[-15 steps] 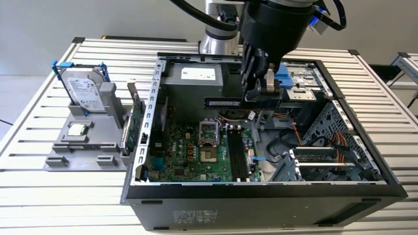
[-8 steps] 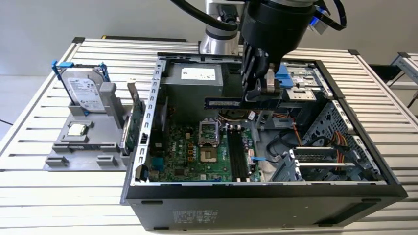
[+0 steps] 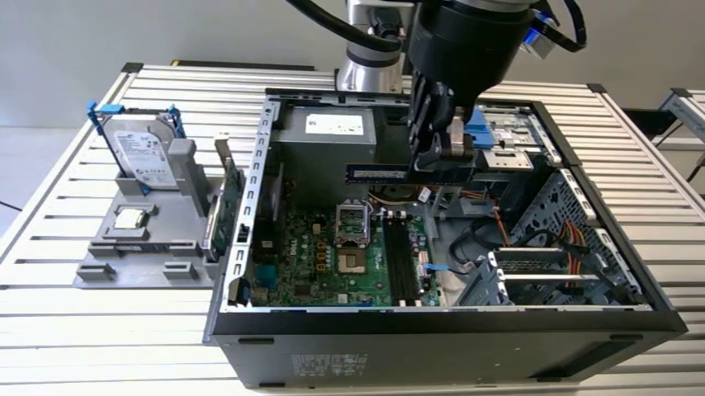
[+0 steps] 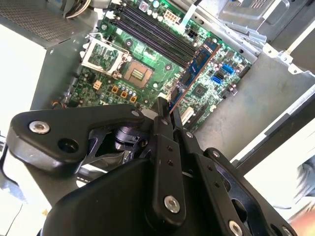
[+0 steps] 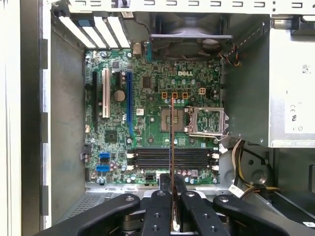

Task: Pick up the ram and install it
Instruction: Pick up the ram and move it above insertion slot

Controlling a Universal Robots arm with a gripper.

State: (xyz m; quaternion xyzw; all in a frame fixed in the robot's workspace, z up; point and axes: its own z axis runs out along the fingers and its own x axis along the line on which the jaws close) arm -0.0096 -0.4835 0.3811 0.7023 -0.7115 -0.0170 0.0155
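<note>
Quickly: slatted metal table (image 3: 99,322) carries an open computer case (image 3: 441,338) lying on its side, with the green motherboard (image 3: 330,256) exposed inside. At the exterior view's left, just beside the case, a grey fixture (image 3: 144,256) holds a hard drive (image 3: 144,153) upright. The arm comes down from above into the case. Its gripper (image 3: 435,161) is clamped narrow on the middle of the ram (image 3: 380,173), fingers (image 4: 162,128) pinching it from both sides. The ram sticks out level from the fingertips on both sides, held in the air above the board near the power supply box (image 3: 330,136), not seated. In the first wrist view the ram (image 5: 172,142) shows edge-on as a thin line crossing over the black memory slots (image 5: 147,160).
</note>
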